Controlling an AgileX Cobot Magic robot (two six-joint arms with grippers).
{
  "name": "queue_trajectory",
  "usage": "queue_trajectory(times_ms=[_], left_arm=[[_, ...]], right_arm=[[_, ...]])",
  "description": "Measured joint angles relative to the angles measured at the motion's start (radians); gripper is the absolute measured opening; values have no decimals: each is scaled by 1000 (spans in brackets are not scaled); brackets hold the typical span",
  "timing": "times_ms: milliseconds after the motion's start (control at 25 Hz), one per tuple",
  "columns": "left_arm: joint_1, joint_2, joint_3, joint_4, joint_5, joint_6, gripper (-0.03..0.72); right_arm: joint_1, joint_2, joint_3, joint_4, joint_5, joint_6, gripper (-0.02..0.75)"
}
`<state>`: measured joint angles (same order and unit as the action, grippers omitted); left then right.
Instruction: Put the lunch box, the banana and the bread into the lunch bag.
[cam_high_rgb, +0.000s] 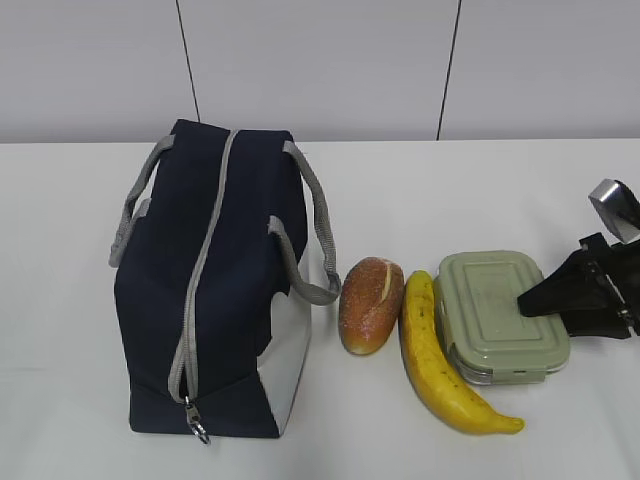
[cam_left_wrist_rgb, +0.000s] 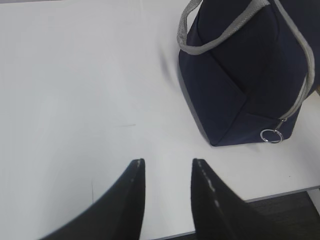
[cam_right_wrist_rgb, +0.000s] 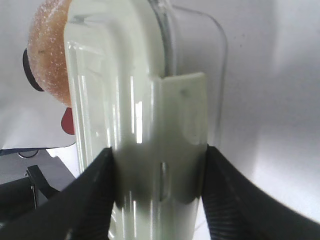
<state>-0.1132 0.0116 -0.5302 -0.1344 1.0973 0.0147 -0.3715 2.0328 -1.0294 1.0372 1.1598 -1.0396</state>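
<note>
Sitting on a white surface (cam_high_rgb: 90, 400), the lunch bag (cam_high_rgb: 215, 290) lies zipped shut at left, so nothing is packed yet. To its right, side by side, lie the bread (cam_high_rgb: 371, 305), the banana (cam_high_rgb: 438, 360) and the lunch box (cam_high_rgb: 498, 314). The right gripper (cam_right_wrist_rgb: 159, 175) has its jaws around one end of the lunch box, seemingly touching its sides. The left gripper (cam_left_wrist_rgb: 168, 172) hovers open and empty near the bag's zipper ring (cam_left_wrist_rgb: 271, 135). Opening the bag and loading all three items remain.

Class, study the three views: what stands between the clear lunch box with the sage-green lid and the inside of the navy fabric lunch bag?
The navy lunch bag has its grey zipper closed, barring entry. The golden-brown bread roll and yellow banana lie between it and the green-lidded lunch box.
</note>
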Motion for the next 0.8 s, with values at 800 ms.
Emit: queue_trajectory(times_ms=[800], left_arm=[[0, 97, -19, -53, -2, 0, 251]], right_arm=[[1, -149, -33, -39, -22, 246, 373]])
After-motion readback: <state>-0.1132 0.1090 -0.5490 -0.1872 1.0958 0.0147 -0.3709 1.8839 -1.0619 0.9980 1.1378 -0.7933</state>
